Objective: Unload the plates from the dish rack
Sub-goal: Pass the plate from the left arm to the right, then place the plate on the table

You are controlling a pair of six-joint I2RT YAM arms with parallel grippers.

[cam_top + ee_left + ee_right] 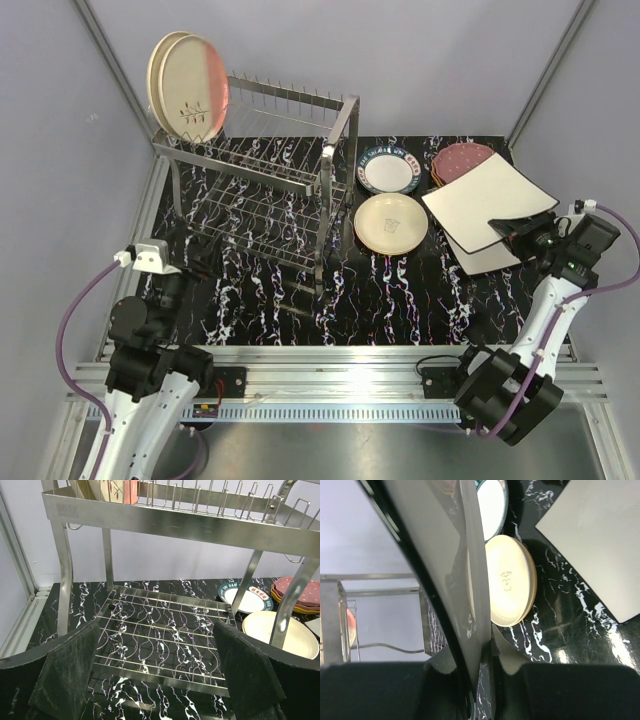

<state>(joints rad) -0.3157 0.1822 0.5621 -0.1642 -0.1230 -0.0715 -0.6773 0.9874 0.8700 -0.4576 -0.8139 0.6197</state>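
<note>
Left gripper [157, 652] is wide open and empty in front of the dish rack [262, 170], which has just two round plates [195, 88] standing at the far-left end of its top tier (lower tier looks bare). To the right, a patterned-rim plate [390, 170], a cream plate [390, 222] and a maroon stack [462, 158] lie on the table [400, 300]. The right gripper [515, 230] is clamped on a square plate [485, 200] over a second square plate [480, 258], so mostly done, I'd say. Can't count the half-covered maroon stack, or tell if the held plate touches the one below.

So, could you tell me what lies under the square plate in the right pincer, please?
A second square plate shows beneath it; the maroon plates are partly covered, anything else hidden.
</note>
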